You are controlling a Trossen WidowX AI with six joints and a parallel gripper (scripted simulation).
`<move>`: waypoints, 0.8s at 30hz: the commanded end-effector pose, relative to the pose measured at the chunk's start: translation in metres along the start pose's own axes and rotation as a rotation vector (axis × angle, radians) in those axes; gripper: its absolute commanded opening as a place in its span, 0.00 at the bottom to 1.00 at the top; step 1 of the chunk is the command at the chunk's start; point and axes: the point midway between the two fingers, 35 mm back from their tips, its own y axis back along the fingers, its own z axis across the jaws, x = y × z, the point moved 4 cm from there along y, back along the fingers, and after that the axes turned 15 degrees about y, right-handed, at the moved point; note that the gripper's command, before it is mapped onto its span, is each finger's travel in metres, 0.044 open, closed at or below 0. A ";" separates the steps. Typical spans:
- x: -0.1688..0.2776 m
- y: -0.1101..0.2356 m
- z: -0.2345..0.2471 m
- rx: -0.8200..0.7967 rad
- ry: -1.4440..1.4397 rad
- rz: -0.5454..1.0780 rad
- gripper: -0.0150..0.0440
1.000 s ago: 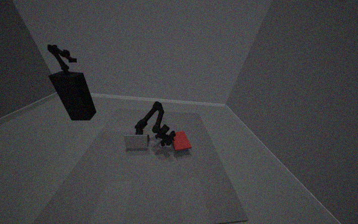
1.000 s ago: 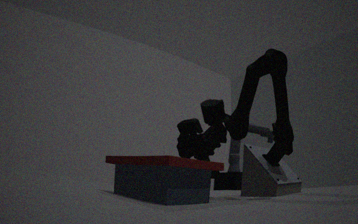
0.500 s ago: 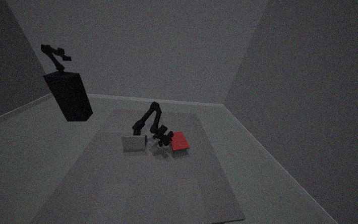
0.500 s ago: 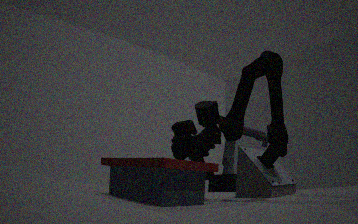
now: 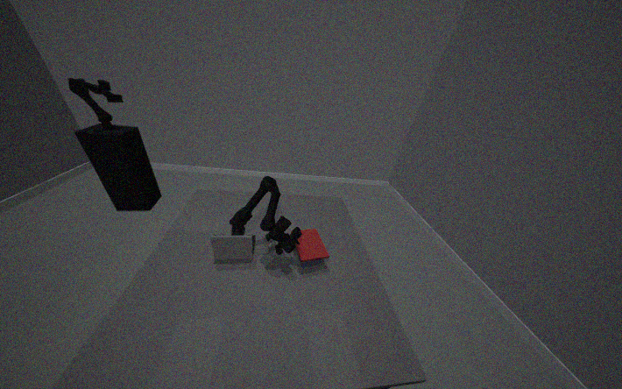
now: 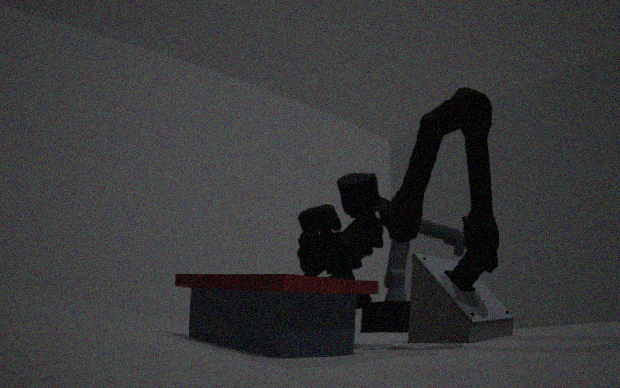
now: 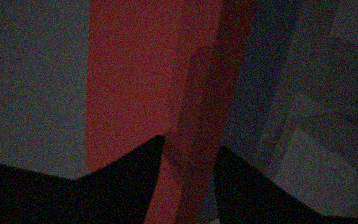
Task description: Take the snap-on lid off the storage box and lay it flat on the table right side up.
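One arm, one tool (image 6: 341,272), one red lid (image 6: 274,282), one dark storage box (image 6: 272,320), one grey wedge mount (image 6: 450,304), all on the bench (image 5: 257,321); dim light. Box sits centre frame in the top view, lower middle in the exterior view, lid on top and level, overhanging the walls; contents hidden by the lid. Tool is at the lid's right edge in the exterior view, pinching the lid rim: wrist view shows two dark fingers either side of the red rim, lower centre of frame.
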 end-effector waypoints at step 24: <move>-0.002 0.005 0.005 -0.004 0.004 0.002 0.25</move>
